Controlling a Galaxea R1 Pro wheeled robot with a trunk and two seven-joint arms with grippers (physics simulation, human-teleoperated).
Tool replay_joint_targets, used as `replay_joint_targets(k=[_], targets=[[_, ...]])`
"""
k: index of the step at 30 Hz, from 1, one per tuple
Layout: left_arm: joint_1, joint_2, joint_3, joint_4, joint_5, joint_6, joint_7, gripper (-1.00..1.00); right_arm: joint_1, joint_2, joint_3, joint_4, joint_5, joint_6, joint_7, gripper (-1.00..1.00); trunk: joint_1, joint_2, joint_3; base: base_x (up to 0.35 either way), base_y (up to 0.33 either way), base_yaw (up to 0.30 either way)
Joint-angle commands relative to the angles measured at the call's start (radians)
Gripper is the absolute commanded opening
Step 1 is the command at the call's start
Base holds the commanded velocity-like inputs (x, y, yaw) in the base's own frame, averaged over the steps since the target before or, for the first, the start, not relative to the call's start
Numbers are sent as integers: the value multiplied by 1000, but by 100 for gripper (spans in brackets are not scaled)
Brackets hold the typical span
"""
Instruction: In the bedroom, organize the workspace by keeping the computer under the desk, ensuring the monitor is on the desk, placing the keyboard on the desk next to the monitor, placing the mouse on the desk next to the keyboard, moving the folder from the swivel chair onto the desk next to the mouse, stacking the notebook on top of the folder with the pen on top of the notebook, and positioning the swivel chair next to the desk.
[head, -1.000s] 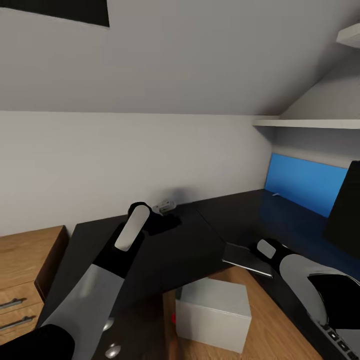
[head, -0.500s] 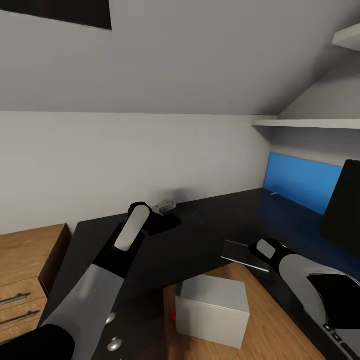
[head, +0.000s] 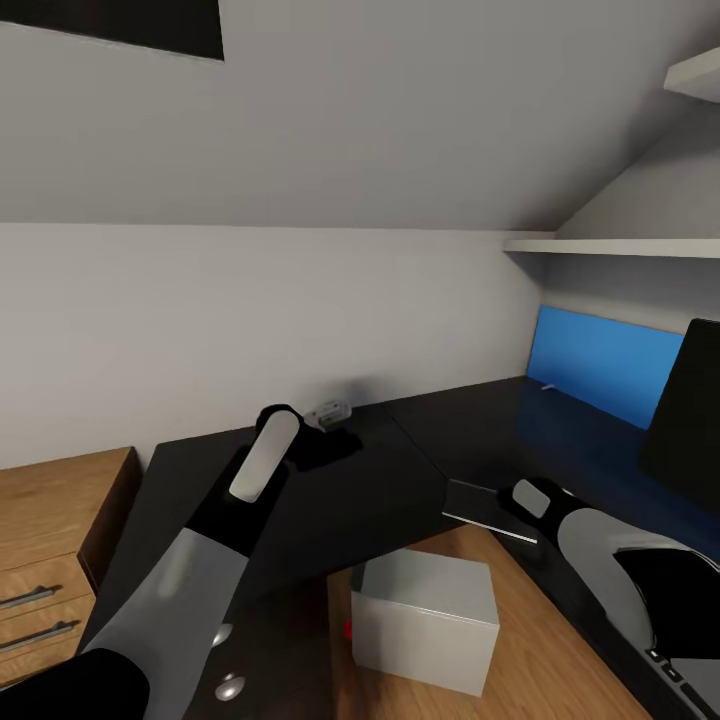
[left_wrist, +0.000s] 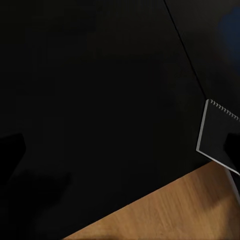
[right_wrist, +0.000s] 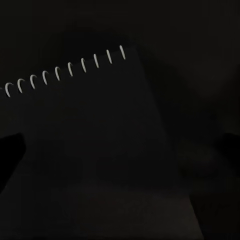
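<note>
We see the notebook (head: 487, 508) lying flat at the inner edge of the black surface (head: 340, 500), its spiral binding plain in the right wrist view (right_wrist: 65, 70). The right hand (head: 528, 497) sits right at the notebook's edge; we cannot tell if it is open or closed. The left hand (head: 318, 443) hovers over the surface, grip unclear too. The computer (head: 425, 620) stands on the floor below. The monitor (head: 690, 420) has barely shifted since half a second ago.

Pale sloped walls (head: 300, 150), a white shelf (head: 610, 246), blue wall panel (head: 600, 365), wooden drawer unit (head: 50, 540), wood floor (head: 560, 650).
</note>
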Motion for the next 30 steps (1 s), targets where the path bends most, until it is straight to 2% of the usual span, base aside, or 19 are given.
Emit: replay_joint_targets(k=[1,12,27,30], targets=[[-1,0,-1,1,9,1,10,100,1,1,-27,12,-24,11,-7,100,0,0,-1,0,0,0],[-1,1,0,22,8,-1,10,100,1,14,-26,8,-20,9,-6,100,0,0,-1,0,0,0],[-1,-1,-1,32,5,-2,10,100,1,20,-26,6,-17,8,-6,100,-57,105,46,0,0,0],[-1,-1,-1,33,5,-2,10,100,1,20,-26,6,-17,7,-5,100,-57,105,46,0,0,0]])
